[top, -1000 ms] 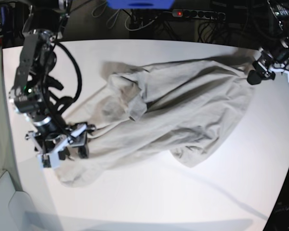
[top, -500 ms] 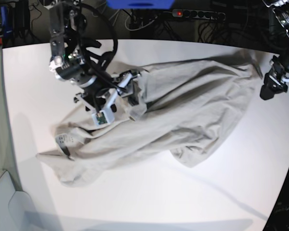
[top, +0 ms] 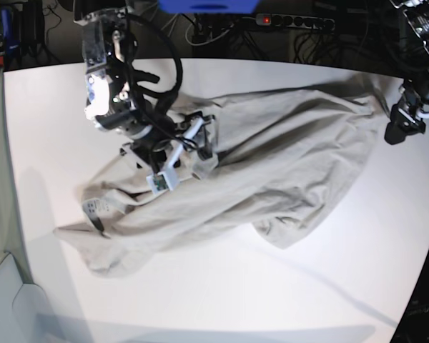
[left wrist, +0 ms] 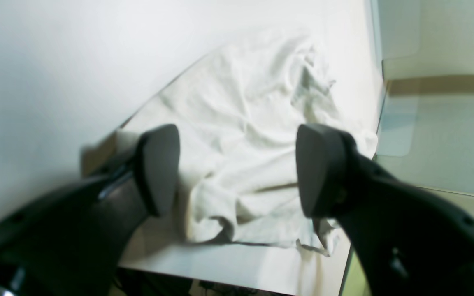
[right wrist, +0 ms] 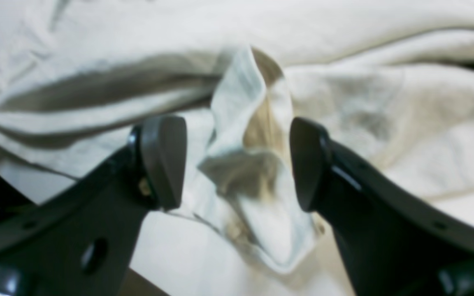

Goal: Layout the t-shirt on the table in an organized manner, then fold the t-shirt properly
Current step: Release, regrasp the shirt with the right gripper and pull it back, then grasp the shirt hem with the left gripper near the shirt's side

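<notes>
We judge the layout only begun: the t-shirt (top: pixel 272 164) sprawls rumpled across the middle of the tabletop (top: pixel 222 293), with a flap doubled over near its centre, and no fold is made. The right tool (right wrist: pixel 237 164) hangs released over that raised flap, gripping nothing; the left tool (left wrist: pixel 237 168) stands released off the shirt's far corner. Collar and sleeves we cannot clearly make out in the bunching

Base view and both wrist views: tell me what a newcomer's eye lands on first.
The t-shirt, crumpled and unfolded, sprawls across the middle of the white table. The right gripper hangs over its rumpled sleeve area, jaws open around a raised fold. The left gripper sits open at the table's edge, beside the shirt's far corner.
</notes>
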